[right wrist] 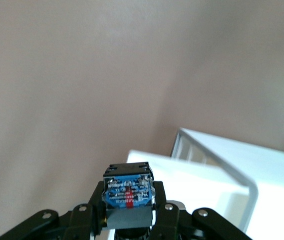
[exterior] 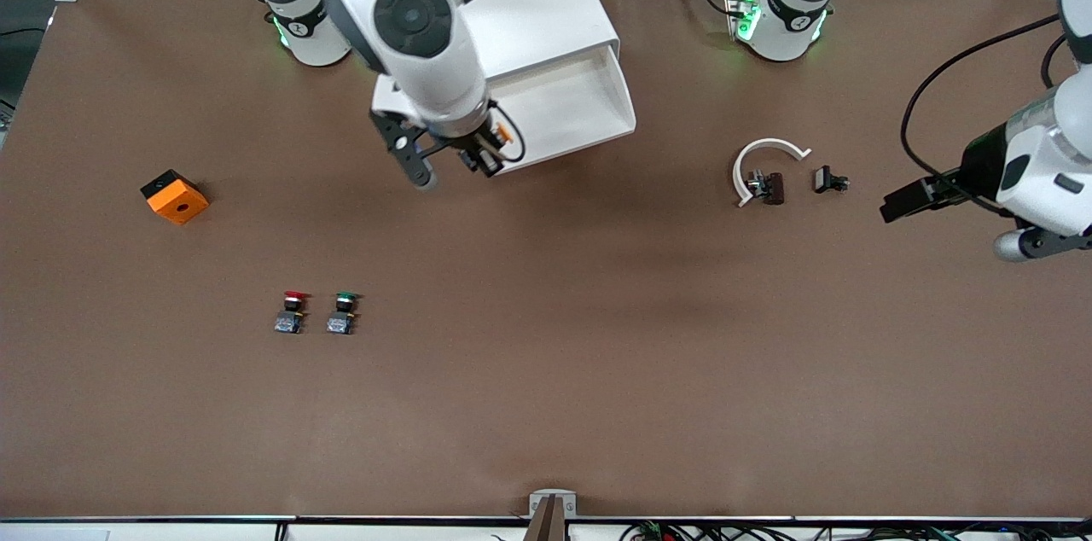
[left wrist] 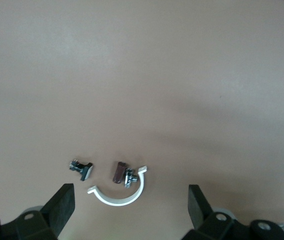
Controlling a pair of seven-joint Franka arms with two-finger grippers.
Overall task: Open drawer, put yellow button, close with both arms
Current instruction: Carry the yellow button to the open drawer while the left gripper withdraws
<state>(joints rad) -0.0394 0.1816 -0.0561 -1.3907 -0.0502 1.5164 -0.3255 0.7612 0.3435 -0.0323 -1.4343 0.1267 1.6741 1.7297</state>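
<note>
- Toward the right arm's end from the drawer [exterior: 567,110]: orange block [exterior: 175,197], red-capped and green-capped buttons.
- Over the pulled-out drawer's corner: right gripper [exterior: 450,159], clamped on the yellow button [right wrist: 128,192].
- Toward the left arm's end from the drawer: left gripper [left wrist: 131,205], spread wide, empty, above a white curved clip [exterior: 762,164].

The right gripper [right wrist: 128,220] has its fingers [right wrist: 162,212] clamped on the yellow button [right wrist: 128,192] (its blue base block and orange-yellow cap show), held up over the brown tabletop [right wrist: 72,85] just beside the open white drawer [right wrist: 216,165].
</note>
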